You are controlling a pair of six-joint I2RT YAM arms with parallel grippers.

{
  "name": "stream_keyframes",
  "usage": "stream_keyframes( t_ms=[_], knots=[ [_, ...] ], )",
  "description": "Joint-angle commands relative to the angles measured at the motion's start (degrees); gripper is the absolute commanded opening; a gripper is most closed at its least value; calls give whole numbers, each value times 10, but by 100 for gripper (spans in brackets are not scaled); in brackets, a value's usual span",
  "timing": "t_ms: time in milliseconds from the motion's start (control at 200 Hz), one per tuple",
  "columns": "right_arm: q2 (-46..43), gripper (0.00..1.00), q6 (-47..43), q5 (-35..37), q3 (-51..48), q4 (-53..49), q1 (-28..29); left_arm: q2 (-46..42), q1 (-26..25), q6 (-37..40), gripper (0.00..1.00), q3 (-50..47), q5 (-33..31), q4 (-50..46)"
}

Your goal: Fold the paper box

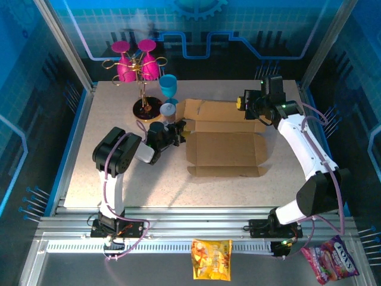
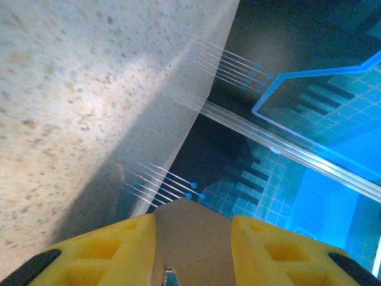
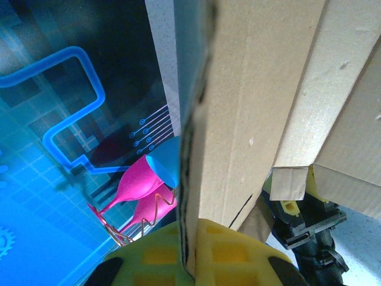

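Cardboard paper box (image 1: 223,149), frame centre, mostly unfolded; right gripper (image 3: 193,231) pinches upper flap; left gripper (image 2: 193,233) straddles left tab, grip unclear.

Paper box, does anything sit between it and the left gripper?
Nothing visible does. The left gripper is at the paper box's left edge, cardboard showing between its fingers; the blue glass stands off behind.

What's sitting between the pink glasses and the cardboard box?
A blue goblet stands between the pink glasses and the paper box, seen in the top view.
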Motion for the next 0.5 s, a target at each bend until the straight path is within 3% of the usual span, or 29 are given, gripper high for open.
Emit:
stream_keyframes(
  t_ms=[0,160,285,495],
  knots=[
    [6,0,18,-7,2,18,-8,-19,-16,27,39,15,-6,4],
    [11,0,26,-4,-8,33,-8,-65,-41,69,39,-2,-13,-72],
    [14,0,24,-5,-7,32,-3,-96,-49,144,40,21,-11,-193],
    [6,0,35,-1,-39,45,13,-111,-77,330,40,137,-48,-534]
  ],
)
